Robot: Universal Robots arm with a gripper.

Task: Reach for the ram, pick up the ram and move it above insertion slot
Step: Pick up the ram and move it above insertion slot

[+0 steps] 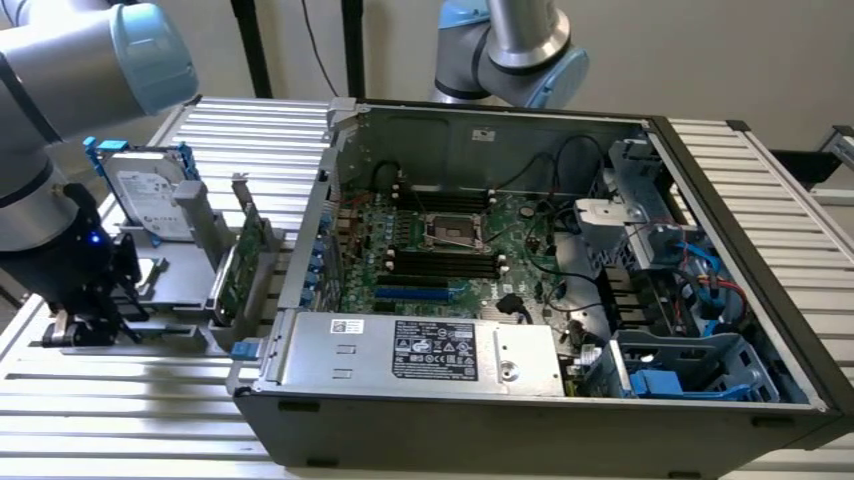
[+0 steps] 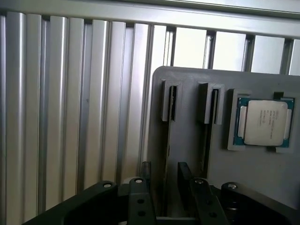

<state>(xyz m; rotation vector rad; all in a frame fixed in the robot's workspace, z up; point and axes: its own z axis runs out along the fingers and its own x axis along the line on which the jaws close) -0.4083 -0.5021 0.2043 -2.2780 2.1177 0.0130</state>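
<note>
Wrist view looks down the gripper [image 2: 164, 171] onto a grey holder [image 2: 187, 140] lying on the slatted desk [image 2: 70, 117]. The ram [image 2: 173, 104] stands in the holder on its long edge, with its end caught in a small upright bracket. This is probably so that both flat faces stay free for a pinch from above and the stick cannot tip over. From this angle it shows only as a thin dark line running along its groove, and its colour, chips and label cannot be made out. The fingers [image 2: 145, 173] stand apart, one on each side of that line with a gap to each face, so nothing is gripped yet. The straddle seems meant to bring the pads square onto the faces. A second groove [image 2: 213, 105] just beside it holds another edge-on strip, and a processor [image 2: 265, 123] sits in its own recess beyond. In the exterior view the gripper [image 1: 83, 325] is low over the holder, at nine o'clock of the open computer case [image 1: 534, 425]. The case's dark memory slots [image 1: 441, 263] lie well apart from the gripper, at about three o'clock from it.
</note>
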